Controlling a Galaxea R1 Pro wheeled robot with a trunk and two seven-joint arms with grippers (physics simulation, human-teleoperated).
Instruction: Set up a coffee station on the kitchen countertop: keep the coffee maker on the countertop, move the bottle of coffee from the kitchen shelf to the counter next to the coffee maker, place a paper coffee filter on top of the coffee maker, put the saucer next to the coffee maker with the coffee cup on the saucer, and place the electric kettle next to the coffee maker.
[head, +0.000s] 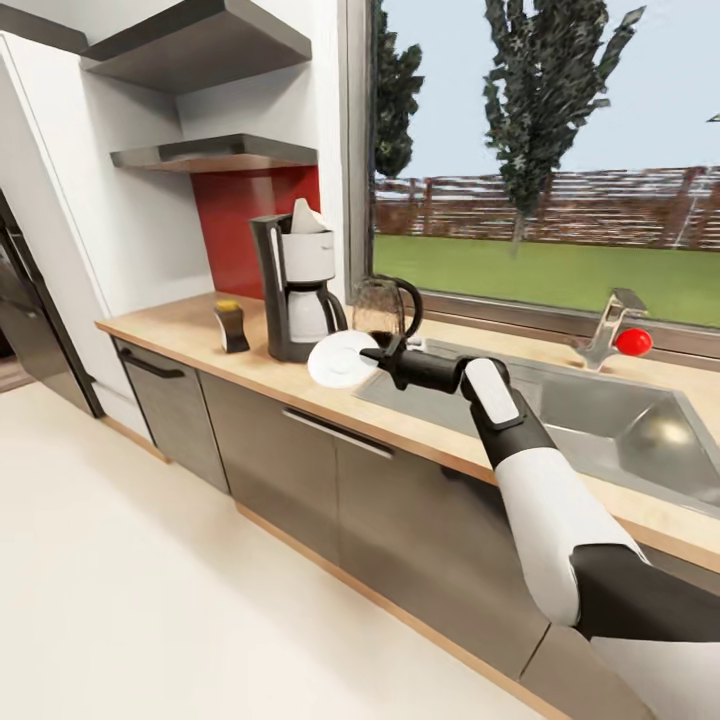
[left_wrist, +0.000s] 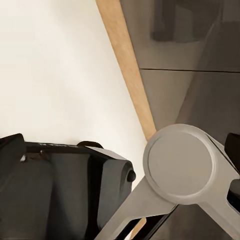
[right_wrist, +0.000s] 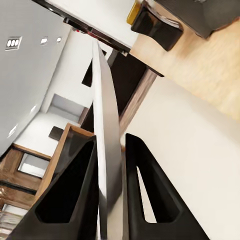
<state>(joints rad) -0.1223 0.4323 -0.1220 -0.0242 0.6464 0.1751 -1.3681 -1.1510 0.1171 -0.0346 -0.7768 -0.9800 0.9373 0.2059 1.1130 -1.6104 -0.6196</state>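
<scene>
My right gripper (head: 372, 355) is shut on the rim of a white saucer (head: 338, 360) and holds it tilted just above the counter. It hangs in front of the black and white coffee maker (head: 296, 290), which has a paper filter (head: 307, 214) on top. In the right wrist view the saucer (right_wrist: 105, 150) stands edge-on between the two black fingers (right_wrist: 75, 192). The dark bottle of coffee (head: 231, 326) with a yellow lid stands on the counter left of the coffee maker. The glass electric kettle (head: 384, 310) stands on the coffee maker's right, behind the saucer.
A wooden countertop (head: 180, 330) runs along grey cabinets (head: 290, 480). A steel sink (head: 600, 415) with a faucet (head: 610, 328) lies to the right, and a red round object (head: 633, 342) sits by the window. Two shelves (head: 215, 155) hang above the counter's left end.
</scene>
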